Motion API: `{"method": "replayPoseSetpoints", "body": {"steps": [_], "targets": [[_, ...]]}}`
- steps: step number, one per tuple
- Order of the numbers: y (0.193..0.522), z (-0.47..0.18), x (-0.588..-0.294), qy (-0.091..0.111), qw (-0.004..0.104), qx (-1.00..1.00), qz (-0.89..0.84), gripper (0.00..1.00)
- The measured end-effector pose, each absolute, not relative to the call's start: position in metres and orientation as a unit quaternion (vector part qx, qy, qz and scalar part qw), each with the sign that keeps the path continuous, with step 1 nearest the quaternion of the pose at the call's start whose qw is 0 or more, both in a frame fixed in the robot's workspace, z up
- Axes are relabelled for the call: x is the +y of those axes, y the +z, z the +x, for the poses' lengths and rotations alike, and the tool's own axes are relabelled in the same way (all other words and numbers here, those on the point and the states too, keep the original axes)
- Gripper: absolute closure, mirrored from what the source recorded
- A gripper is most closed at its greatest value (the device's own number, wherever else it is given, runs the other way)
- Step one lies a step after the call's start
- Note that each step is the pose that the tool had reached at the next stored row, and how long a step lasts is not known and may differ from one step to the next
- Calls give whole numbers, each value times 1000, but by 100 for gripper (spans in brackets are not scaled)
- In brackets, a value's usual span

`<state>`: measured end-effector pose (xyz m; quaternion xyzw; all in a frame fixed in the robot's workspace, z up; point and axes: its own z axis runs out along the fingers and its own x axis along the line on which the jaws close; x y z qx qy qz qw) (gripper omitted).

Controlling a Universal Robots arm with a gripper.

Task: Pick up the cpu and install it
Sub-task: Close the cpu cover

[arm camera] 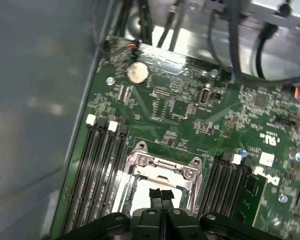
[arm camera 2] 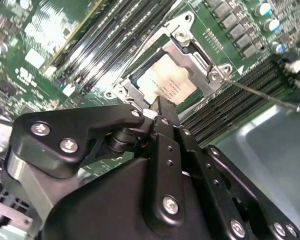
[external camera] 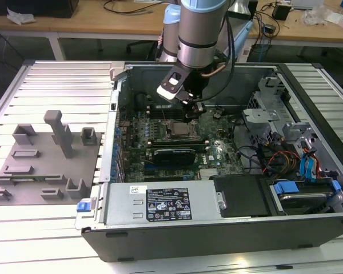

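Observation:
The cpu [arm camera 2: 165,86], a pale silver square with a thin dark rim, lies flat inside the socket frame [arm camera 2: 190,42] on the green motherboard. In the exterior view the cpu [external camera: 177,132] sits mid-board inside the open computer case. My gripper [external camera: 192,112] hangs just above the socket. Both wrist views show the black fingertips [arm camera 2: 161,106] pressed together with nothing between them. The fingertips [arm camera: 161,194] hover over the socket frame [arm camera: 162,167], whose thin metal lever [arm camera 2: 262,94] sticks out to one side.
Memory slots [arm camera 2: 115,45] flank the socket on both sides. A coin battery [arm camera: 137,72] sits further up the board. The power supply [external camera: 163,202] lines the case front, drive cages and cables [external camera: 286,148] are at the exterior view's right, and a grey block fixture [external camera: 46,165] is at its left.

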<state>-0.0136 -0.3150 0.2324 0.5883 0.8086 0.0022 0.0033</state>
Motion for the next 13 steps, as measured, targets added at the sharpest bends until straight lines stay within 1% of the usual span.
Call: {"method": "replayPoseSetpoints", "body": {"steps": [13], "targets": [[232,-14,-315,3,3,897,442,89]]}}
